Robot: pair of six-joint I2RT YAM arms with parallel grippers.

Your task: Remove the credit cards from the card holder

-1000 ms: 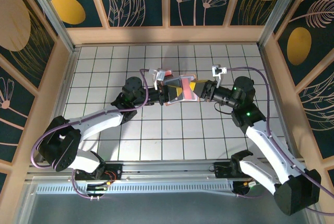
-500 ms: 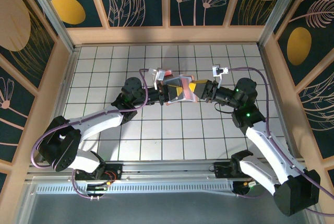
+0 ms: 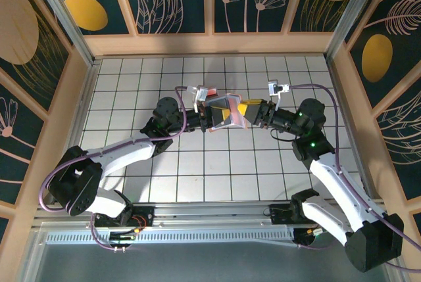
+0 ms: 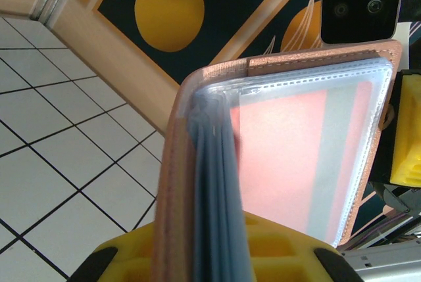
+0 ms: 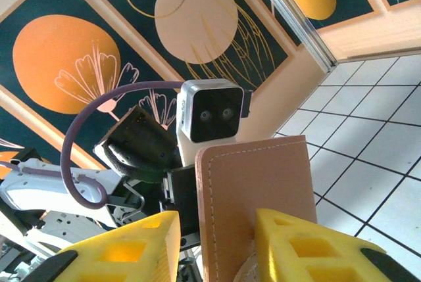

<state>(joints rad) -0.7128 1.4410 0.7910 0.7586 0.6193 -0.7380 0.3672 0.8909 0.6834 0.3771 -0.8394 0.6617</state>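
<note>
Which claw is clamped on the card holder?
The left claw, shut on the card holder. The right claw stands open around it, a gap showing.

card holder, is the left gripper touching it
Touching. The left wrist view shows the card holder pinched between the yellow fingers of the left gripper.

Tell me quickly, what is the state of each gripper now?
Left gripper: closed, holding the card holder.
Right gripper: open, its fingers either side of the card holder's cover, a gap showing.
</note>
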